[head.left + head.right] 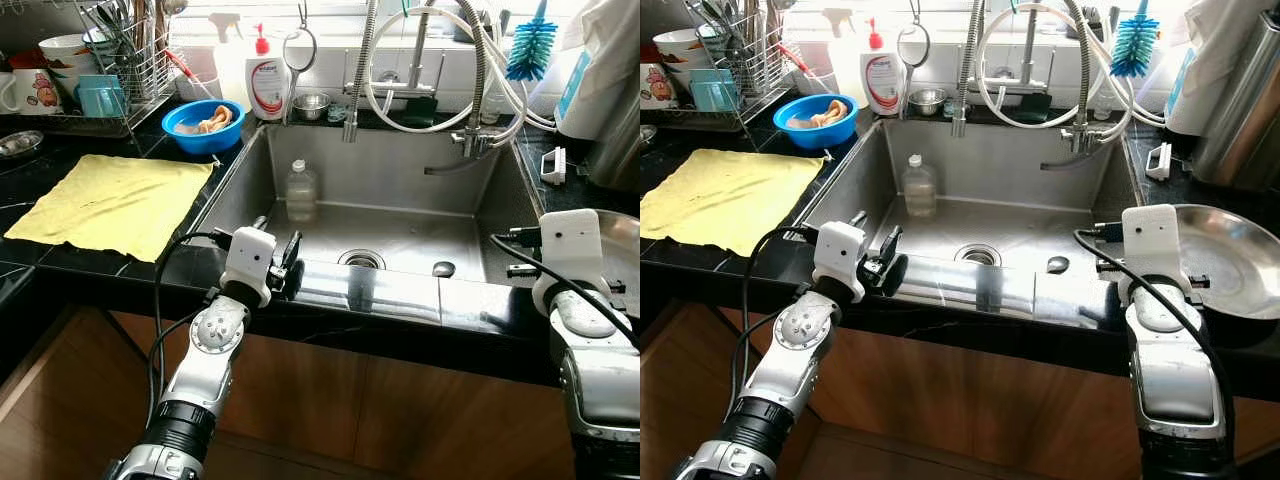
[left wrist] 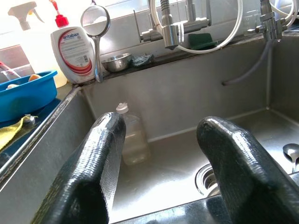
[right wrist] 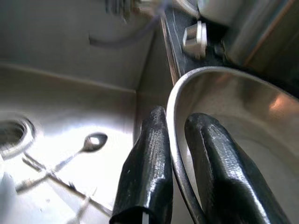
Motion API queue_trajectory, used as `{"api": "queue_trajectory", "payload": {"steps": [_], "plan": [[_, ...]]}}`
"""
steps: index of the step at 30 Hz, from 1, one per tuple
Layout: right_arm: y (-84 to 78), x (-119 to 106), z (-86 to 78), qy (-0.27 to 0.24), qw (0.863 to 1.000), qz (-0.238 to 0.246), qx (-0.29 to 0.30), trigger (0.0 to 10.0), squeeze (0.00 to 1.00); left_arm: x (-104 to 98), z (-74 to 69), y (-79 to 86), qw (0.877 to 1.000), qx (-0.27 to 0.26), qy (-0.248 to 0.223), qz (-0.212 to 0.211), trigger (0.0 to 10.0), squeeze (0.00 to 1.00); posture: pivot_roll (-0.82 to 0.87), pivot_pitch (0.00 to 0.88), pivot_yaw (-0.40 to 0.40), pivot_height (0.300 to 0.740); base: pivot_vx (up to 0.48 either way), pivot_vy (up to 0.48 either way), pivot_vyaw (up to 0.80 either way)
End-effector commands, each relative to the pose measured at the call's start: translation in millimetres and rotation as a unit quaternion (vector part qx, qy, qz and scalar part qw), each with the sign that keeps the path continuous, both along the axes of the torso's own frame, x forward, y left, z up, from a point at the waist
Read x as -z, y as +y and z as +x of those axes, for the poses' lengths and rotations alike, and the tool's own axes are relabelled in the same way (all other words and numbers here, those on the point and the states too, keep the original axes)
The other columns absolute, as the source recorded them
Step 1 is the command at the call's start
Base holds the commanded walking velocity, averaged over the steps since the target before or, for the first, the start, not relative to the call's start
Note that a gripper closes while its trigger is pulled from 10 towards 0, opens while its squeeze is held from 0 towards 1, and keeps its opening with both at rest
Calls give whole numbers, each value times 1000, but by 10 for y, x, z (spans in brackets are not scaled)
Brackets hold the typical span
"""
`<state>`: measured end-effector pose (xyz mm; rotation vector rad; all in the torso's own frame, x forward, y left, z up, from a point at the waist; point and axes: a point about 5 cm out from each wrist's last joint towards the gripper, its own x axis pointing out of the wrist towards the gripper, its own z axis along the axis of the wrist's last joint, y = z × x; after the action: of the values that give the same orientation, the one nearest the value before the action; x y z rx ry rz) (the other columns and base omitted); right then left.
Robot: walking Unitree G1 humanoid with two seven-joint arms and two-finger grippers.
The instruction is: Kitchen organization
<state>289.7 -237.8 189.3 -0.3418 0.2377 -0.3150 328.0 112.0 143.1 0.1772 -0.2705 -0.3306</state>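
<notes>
My left gripper hovers over the front rim of the steel sink, open, with nothing between its fingers. Beyond it in the basin a clear plastic bottle stands upright near the back left corner. A spoon lies on the sink floor to the right of the drain. My right gripper is shut on the rim of a wide steel bowl, one finger inside it and one outside. The bowl sits on the black counter to the right of the sink.
A yellow cloth lies on the left counter, with a blue bowl and a loaded dish rack behind it. A soap bottle, a small steel bowl, the spring faucet and hoses line the back ledge.
</notes>
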Motion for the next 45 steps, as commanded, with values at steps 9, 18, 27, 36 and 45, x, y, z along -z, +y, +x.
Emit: {"api": "queue_trajectory", "payload": {"steps": [9,18,27,36,45], "plan": [[371,-443,118,-123,982,-12,-142,10000,0,-11,19,4,1000,0,-1,2,10000,0,-47,0,25,740,0,0,0],[743,-451,95,-135,933,34,-332,10000,0,-10,20,6,1000,-2,-2,2,10000,0,-47,0,23,740,0,0,0],[693,-319,203,-141,887,186,-399,10000,0,-9,13,8,1000,-3,-4,1,10000,0,-46,0,22,740,0,0,0],[537,-70,435,-114,898,240,-351,10000,0,-17,25,14,1000,-4,-4,1,10000,0,-54,0,32,740,0,0,0],[447,112,687,-67,921,234,-303,10000,0,-27,43,12,1000,-4,-3,3,10000,0,-54,0,39,740,0,0,0]]}}
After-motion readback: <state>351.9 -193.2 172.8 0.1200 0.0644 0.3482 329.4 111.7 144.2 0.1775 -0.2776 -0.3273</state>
